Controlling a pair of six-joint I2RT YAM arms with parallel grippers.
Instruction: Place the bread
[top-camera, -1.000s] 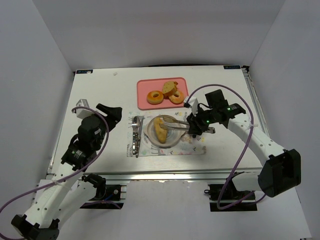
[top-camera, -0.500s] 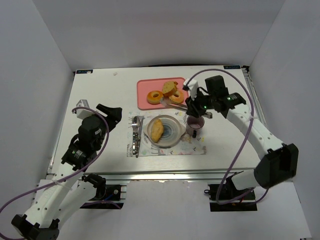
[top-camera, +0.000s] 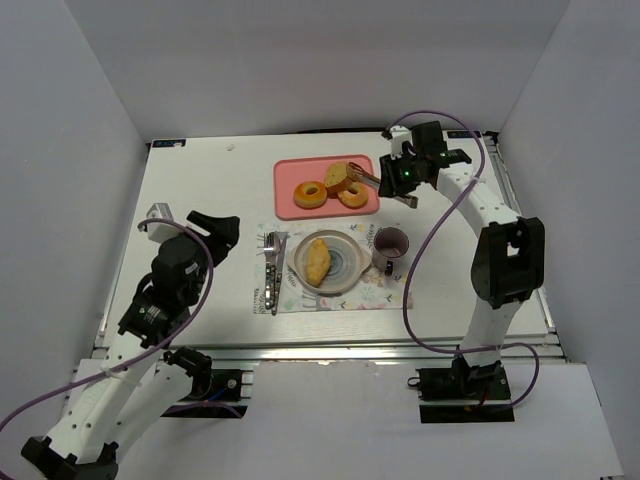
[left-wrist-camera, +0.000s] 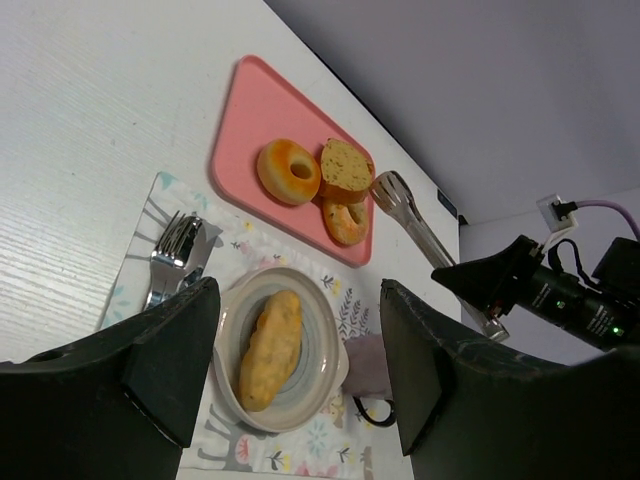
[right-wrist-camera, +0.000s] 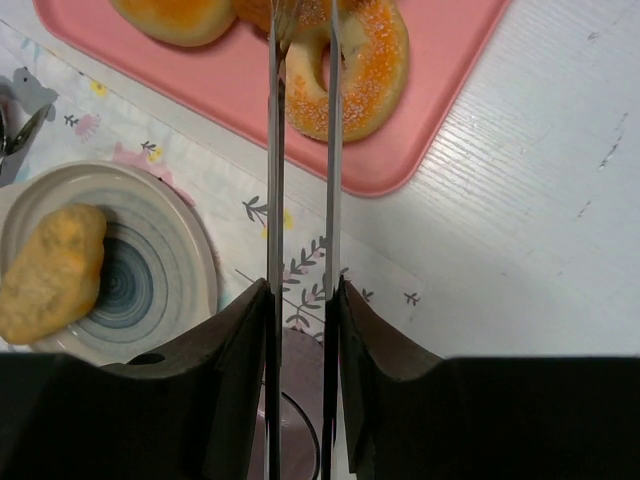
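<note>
The right tool (top-camera: 399, 181), in the upper right of the overhead view, is clamped on the handles of metal tongs (top-camera: 366, 178). The tongs' arms run nearly parallel with a narrow gap and point left onto the pink tray (top-camera: 288, 172). Whether the tips hold anything cannot be told.

Right at those tips lies the first bread piece (top-camera: 339, 177), a wedge lying diagonally. A sugared donut (top-camera: 353, 197) sits just below it and a glazed donut (top-camera: 309, 193) to its lower left.

The second bread piece (top-camera: 318, 259) lies on the left half of the plate (top-camera: 347, 272), lower centre, with the right half bare. A mug (top-camera: 390, 243) stands just right of the plate. Open white surface (top-camera: 200, 180) flanks the tray.

The left tool (top-camera: 216, 226), spread wide and empty, is well apart at the left. The right arm is the nearer one.
</note>
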